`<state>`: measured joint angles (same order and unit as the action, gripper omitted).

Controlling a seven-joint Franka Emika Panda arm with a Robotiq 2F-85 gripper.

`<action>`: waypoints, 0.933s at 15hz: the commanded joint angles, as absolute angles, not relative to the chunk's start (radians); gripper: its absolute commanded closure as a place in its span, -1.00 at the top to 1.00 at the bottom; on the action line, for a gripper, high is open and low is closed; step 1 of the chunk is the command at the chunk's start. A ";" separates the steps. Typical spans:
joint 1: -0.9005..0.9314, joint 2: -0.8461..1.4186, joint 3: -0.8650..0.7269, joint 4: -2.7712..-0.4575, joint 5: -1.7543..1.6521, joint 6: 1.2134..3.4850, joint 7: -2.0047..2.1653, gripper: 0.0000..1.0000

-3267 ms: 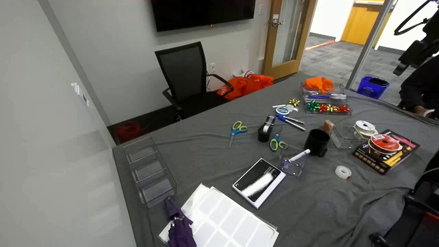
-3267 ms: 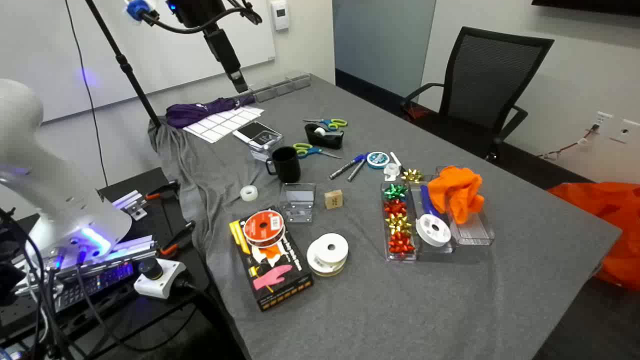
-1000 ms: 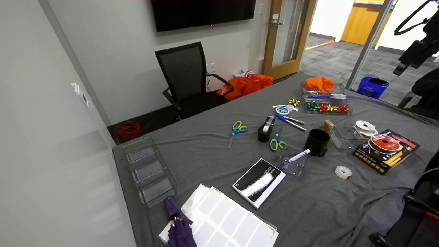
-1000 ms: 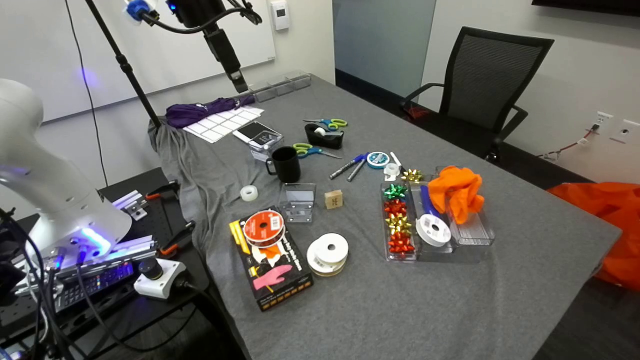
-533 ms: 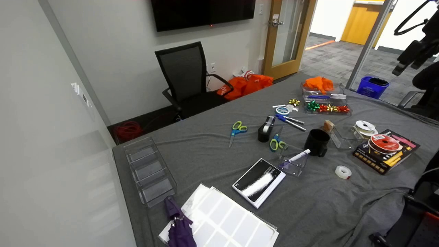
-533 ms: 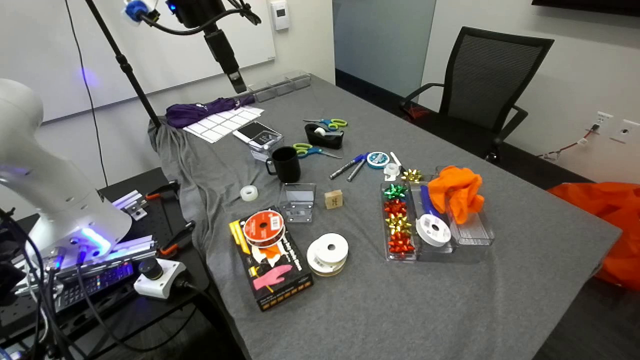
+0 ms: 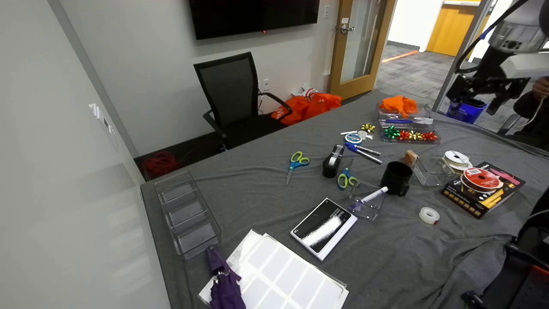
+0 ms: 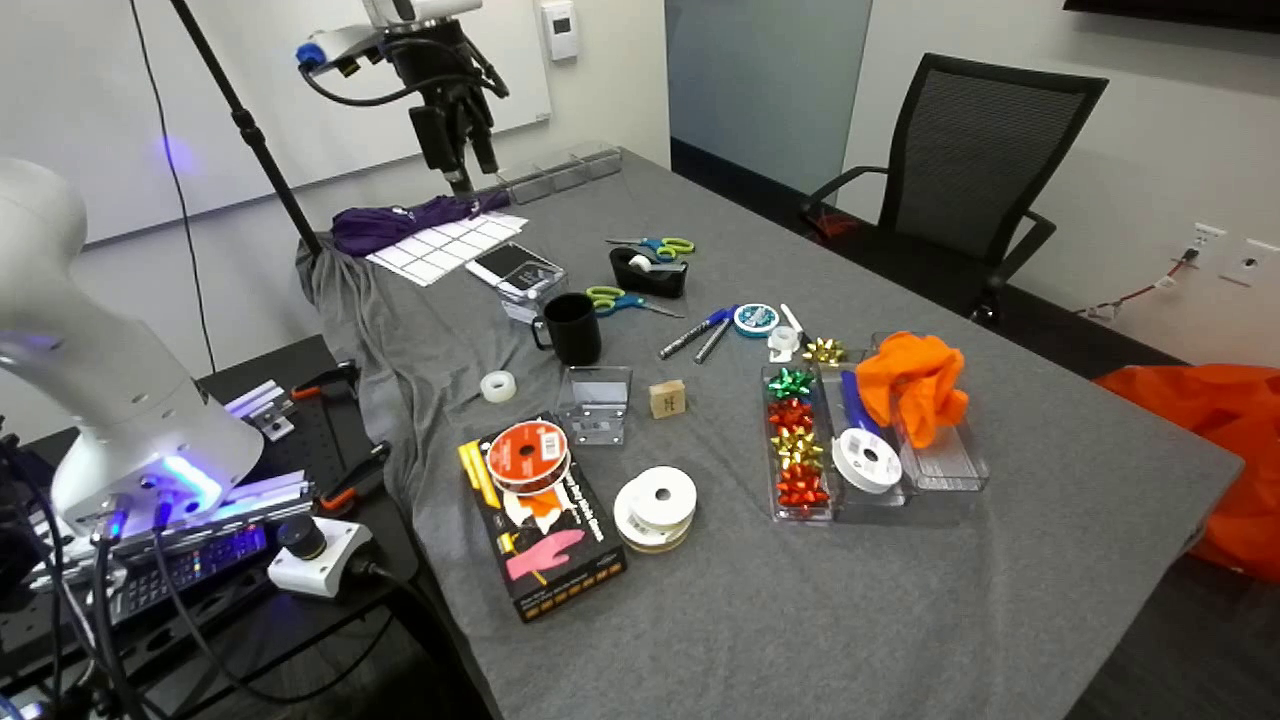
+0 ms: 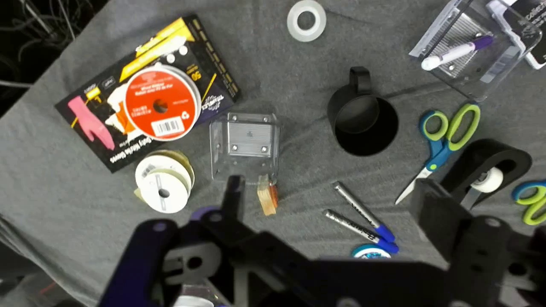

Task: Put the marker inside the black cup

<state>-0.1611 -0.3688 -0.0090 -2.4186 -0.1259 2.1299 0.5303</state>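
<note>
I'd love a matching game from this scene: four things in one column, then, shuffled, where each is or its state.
1. matte black cylindrical cup
2. slim white-and-purple marker
3. round red ribbon spool
4. black two-fingered gripper

A. on a black cardboard glove box
B. open, holding nothing
C. standing upright on the gray cloth
D. resting in a clear plastic bin

Right pairs: 1-C, 2-D, 3-A, 4-B

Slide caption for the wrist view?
Open gripper over grey cloth: black cup, purple-ended marker in clear tray, two blue-capped markers lying loose.
</note>
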 commanded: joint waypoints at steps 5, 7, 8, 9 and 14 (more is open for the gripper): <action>-0.128 -0.120 0.060 -2.298 -0.020 2.176 1.012 1.00; -0.111 -0.065 0.051 -2.264 0.014 2.199 1.117 1.00; -0.103 -0.040 0.048 -2.252 0.023 2.215 1.161 1.00; -0.095 -0.013 0.047 -2.244 0.026 2.240 1.209 1.00; -0.052 0.087 0.031 -2.220 0.066 2.323 1.355 1.00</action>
